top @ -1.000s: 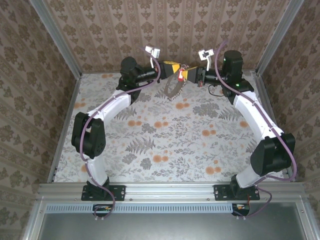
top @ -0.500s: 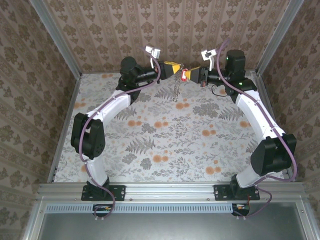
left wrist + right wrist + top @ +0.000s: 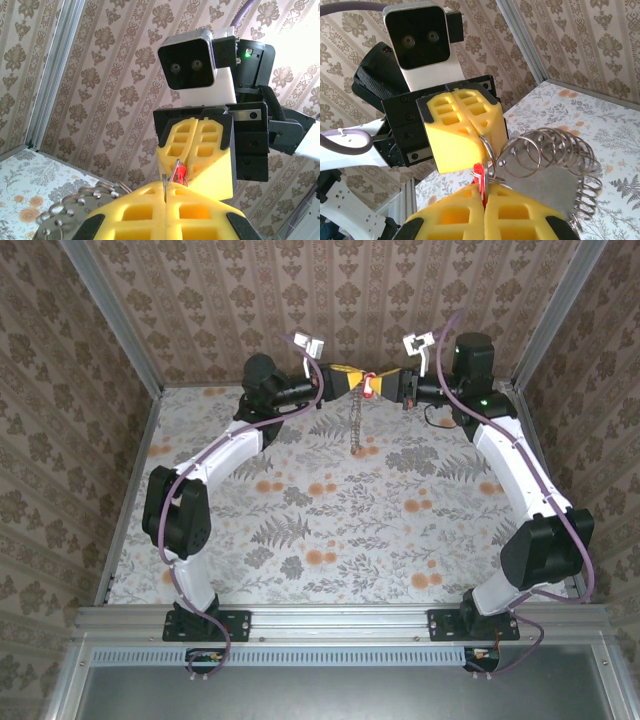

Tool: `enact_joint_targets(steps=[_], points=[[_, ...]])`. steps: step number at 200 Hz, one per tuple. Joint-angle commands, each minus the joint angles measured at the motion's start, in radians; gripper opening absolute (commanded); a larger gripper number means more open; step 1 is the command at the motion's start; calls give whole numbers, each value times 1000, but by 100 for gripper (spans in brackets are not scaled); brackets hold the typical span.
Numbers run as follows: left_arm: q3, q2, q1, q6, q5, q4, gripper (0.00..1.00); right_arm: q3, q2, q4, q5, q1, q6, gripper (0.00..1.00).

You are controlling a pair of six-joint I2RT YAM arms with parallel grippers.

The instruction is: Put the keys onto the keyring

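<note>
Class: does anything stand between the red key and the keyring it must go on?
Nothing visible does. The red key, pinched in the right gripper, sits right at the wire of the keyring, which the left gripper holds.

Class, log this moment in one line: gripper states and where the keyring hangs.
left gripper: shut on keyring | right gripper: shut on red key | keyring: hangs below where grippers meet | key on ring: cannot tell

top looks down; wrist cameras face each other over red key [image 3: 479, 172].
</note>
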Motion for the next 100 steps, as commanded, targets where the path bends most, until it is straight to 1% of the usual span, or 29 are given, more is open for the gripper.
enact_joint_targets(steps=[1, 16, 35, 100], points=[[18, -33, 4, 29, 17, 18, 0, 68, 11, -60, -36, -10, -55, 0], [18, -33, 4, 30, 20, 18, 0, 100, 22, -143, -30, -10, -122, 0], [20, -35, 4, 34, 24, 11, 0, 121, 32, -202, -22, -21, -169, 0], [15, -45, 4, 62, 28, -21, 0, 163, 39, -286, 0, -48, -232, 0]])
